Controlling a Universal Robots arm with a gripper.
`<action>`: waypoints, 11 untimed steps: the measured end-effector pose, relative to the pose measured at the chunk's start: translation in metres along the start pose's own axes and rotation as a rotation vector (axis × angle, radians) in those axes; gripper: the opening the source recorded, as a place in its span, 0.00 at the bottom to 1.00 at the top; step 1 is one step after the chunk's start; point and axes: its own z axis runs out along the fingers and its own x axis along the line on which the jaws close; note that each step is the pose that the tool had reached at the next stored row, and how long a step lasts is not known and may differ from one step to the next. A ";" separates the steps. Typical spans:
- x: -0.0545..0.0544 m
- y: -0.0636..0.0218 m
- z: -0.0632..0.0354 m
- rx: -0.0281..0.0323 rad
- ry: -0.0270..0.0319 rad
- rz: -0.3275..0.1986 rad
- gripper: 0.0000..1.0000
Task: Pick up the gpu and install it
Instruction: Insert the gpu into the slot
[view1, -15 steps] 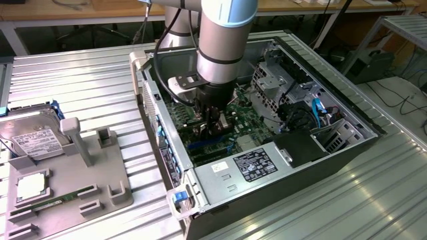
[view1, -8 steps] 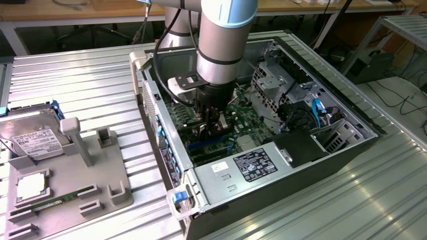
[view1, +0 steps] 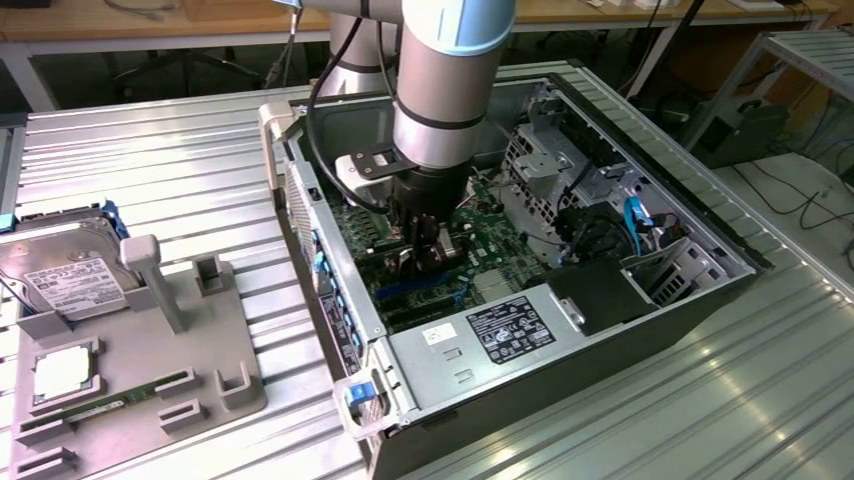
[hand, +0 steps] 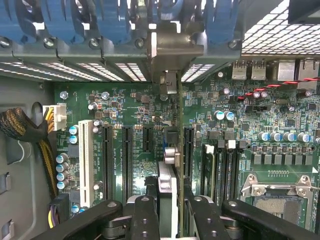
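The jaws (hand: 167, 212) are clenched on the gpu (hand: 169, 170), which stands edge-on and upright between them, down inside the open computer case (view1: 694, 225) above the green motherboard (hand: 135, 100). Its metal bracket (hand: 167, 50) reaches toward the rear slot openings beyond. If the card's edge sits slightly off its slot (alignment is hard to judge here), pressing could jam it or stress the board, and the bracket may catch on the case wall.

Claw (hand: 169, 212) clamped on the gpu (hand: 169, 165) (seen edge-on), card standing upright over the green motherboard (hand: 280, 107) between black expansion slots (hand: 127, 155), bracket end toward blue latches (hand: 112, 20).
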 end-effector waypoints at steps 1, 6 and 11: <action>0.000 0.0000 0.0003 0.0001 -0.0001 0.000 0.28; 0.000 0.0000 0.0015 0.0001 -0.0001 0.000 0.28; 0.000 -0.0001 -0.0017 0.0003 -0.0004 0.000 0.28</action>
